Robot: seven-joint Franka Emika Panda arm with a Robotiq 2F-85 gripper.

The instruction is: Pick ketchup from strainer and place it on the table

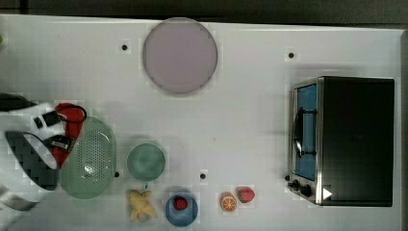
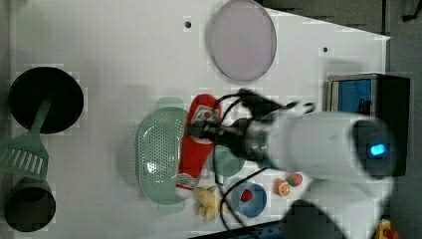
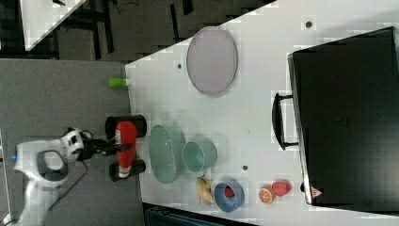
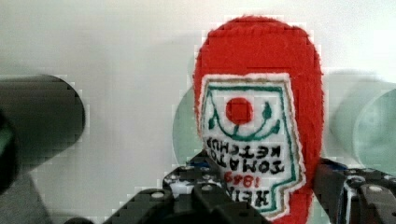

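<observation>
Top view: hovering above strainer [image 1: 89,159], gripper [image 1: 58,139] clamping ketchup [image 1: 70,118].
Left view: ketchup [image 2: 196,144] hanging above strainer's [image 2: 159,154] rim.
Right view: ketchup [image 3: 126,141] hanging clear of strainer [image 3: 165,153].
Wrist view: jaws half-closed, squeezing ketchup [image 4: 261,116] over strainer.

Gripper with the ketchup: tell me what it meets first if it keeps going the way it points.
The gripper is shut on the ketchup and points down; beyond it lies the green strainer. Depth is unclear.
</observation>
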